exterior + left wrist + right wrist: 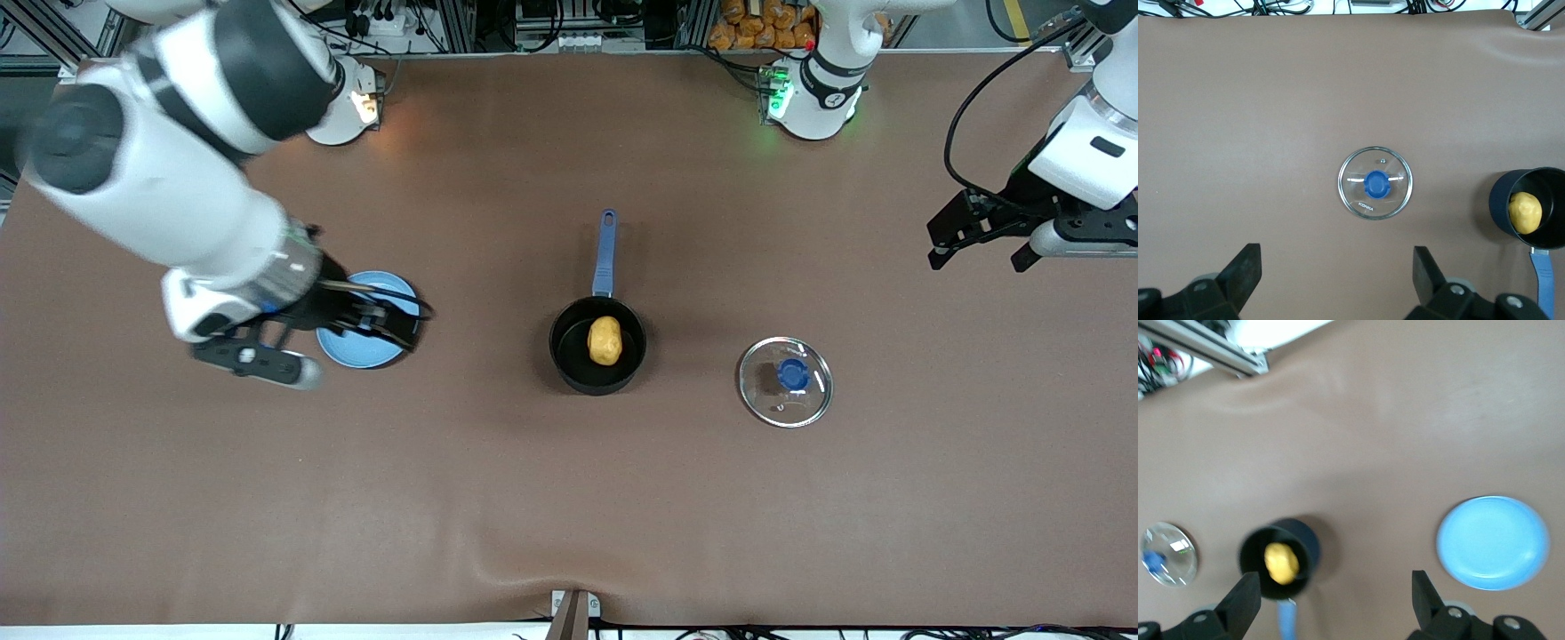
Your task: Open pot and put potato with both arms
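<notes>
The right gripper (267, 351) hangs above the table at the right arm's end, over the edge of a light-blue plate (391, 293) that lies flat on the brown table (569, 498). Its two black fingers (1241, 603) stand wide apart with nothing between them. In the right wrist view the plate (1492, 542) is bare, and the pot and lid show farther along the table.

Near the middle of the table sits the pot (569, 356), a small round black saucepan with its lid off. Its long blue handle (605, 253) points away from the front camera, toward the robots' bases. The potato (605, 340), yellow-orange and oval, lies inside the pot on its bottom, well within the rim. The left wrist view shows the same: the potato (1525, 212) resting in the open pot (1501, 200).

Toward the left arm's end, the glass lid (785, 381) lies flat on the table, well apart from the pot, with its blue knob (793, 374) facing up. It is slightly nearer the front camera than the pot.

The left gripper (978, 253) is up in the air over the bare table at the left arm's end, away from the lid. Its fingers (1245, 270) are spread wide and hold nothing.
</notes>
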Controlling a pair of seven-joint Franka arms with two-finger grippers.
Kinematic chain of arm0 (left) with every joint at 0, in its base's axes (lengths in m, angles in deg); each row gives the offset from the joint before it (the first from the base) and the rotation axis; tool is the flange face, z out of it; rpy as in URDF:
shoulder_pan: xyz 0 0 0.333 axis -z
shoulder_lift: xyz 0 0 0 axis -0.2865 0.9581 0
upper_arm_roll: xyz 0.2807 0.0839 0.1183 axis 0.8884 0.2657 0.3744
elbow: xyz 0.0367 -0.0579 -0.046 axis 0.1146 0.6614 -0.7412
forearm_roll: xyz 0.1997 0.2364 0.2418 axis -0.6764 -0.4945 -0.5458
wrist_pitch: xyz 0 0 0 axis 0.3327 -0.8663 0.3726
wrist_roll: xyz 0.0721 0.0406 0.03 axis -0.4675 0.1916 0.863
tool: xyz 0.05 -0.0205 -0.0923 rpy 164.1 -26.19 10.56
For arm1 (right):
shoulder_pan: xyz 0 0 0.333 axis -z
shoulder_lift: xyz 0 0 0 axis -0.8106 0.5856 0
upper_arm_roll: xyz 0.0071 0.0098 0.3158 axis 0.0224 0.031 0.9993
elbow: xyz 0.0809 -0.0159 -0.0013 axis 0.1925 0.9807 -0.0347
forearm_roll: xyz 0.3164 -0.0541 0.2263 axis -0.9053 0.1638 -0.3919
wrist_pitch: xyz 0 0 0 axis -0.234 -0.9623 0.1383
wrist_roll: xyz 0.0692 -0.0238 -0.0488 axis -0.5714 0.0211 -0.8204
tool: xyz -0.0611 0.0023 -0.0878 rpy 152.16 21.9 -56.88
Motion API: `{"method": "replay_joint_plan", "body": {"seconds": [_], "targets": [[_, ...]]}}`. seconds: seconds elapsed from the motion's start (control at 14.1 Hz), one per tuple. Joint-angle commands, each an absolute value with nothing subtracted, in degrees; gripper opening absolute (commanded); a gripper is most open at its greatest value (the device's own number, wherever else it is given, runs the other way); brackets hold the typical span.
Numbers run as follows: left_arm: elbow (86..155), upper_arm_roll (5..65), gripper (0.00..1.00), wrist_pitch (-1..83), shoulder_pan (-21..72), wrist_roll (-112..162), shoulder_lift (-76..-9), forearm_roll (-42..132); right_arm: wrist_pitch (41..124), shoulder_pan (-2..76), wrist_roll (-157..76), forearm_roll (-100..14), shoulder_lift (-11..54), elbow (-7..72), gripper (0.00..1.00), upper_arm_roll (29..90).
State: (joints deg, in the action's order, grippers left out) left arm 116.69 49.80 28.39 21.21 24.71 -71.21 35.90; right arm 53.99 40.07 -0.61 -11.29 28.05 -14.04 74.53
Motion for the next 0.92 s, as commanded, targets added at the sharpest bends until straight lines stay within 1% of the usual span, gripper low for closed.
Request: {"method": "replay_joint_plan", "body": {"seconds": [0.0,0.14,0.35,0.5,0.64,0.85], "targets": [[118.3,50.2,1.0,29.5,21.3,24.0,-72.6,36.6,48.4,44.8,-8.2,-8.3,23.9,-12.5,1.0,77.6],[118.2,50.1,1.0,28.6,21.6,24.1,-72.5,36.6,42.8,47.7,-14.0,-5.7,21.2,-12.3,1.0,77.7],[118.2,49.9,1.0,28.6,21.8,24.4,-72.6,36.6,38.7,50.0,-16.0,-1.6,17.4,-11.0,1.0,77.7],[118.3,50.0,1.0,28.4,21.8,24.5,-72.5,36.6,38.0,52.8,-16.0,-2.1,15.2,-10.0,1.0,78.2],[118.3,49.9,1.0,28.4,21.6,24.2,-72.3,36.6,39.0,53.4,-16.1,-3.7,11.4,-5.3,1.0,77.8],[118.2,50.0,1.0,28.4,21.2,23.8,-71.8,36.6,44.4,55.4,-17.9,-3.8,3.6,8.0,1.0,77.6]]}}
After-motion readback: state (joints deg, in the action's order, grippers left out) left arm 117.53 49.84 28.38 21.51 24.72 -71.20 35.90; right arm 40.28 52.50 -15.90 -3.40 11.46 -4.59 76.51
